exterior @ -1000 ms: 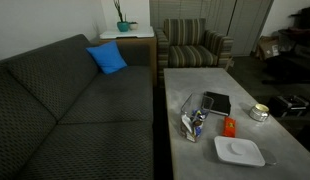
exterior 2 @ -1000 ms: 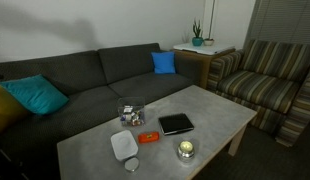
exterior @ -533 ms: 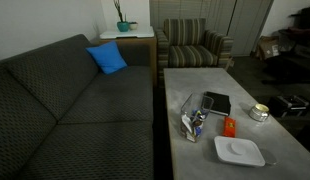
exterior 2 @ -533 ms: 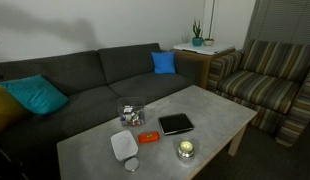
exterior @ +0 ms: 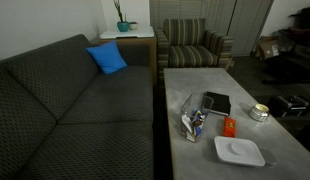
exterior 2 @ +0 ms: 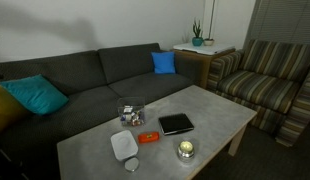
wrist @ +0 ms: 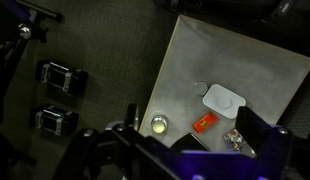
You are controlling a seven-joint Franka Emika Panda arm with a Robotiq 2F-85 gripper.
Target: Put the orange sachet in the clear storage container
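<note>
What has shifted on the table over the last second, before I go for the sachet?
Nothing visibly changed. In both exterior views the orange sachet lies where it was on the table, beside the white plate and outside the clear storage container. The arm shows in neither exterior view.

The table point(exterior 2: 220, 110) is showing a matt grey top, the clear storage container point(exterior 2: 130, 113) see-through plastic, the sofa point(exterior 2: 95, 95) coarse woven cloth, the tin point(exterior 2: 185, 150) shiny metal.
</note>
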